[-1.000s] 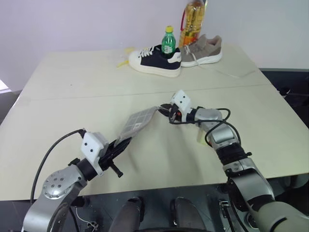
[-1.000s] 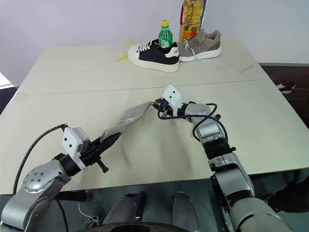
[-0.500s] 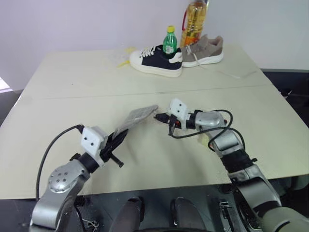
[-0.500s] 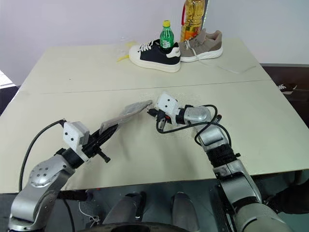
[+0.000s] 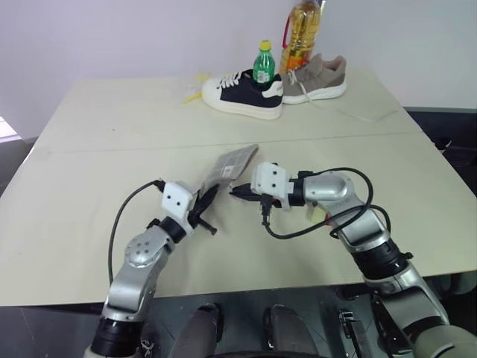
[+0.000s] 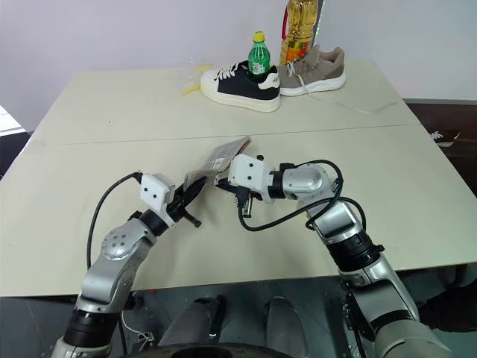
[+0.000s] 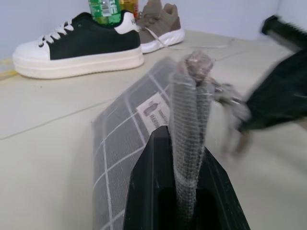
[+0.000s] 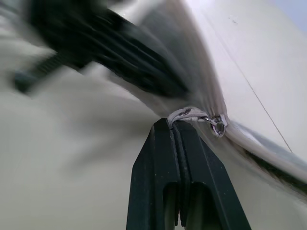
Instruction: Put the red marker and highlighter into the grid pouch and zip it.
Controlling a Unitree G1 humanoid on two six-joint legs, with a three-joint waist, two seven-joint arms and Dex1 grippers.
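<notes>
A: Where is the grid pouch (image 5: 232, 162) held?

B: Above the tabletop (image 5: 112, 156) centre, pinched by the closed left end effector (image 5: 203, 203); its pull cord (image 8: 189, 114), at 3 o'clock, is pinched by the closed right end effector (image 5: 237, 191).

A: What is risked?

B: The cord could be slipped from, if pulled crookedly.

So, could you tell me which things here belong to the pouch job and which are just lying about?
In the job:
- grid pouch, gripped by the left gripper
- its zipper pull cord, pinched by the right gripper

Lying about:
- black-and-white sneaker
- grey sneaker
- green bottle
- oil bottle
</notes>
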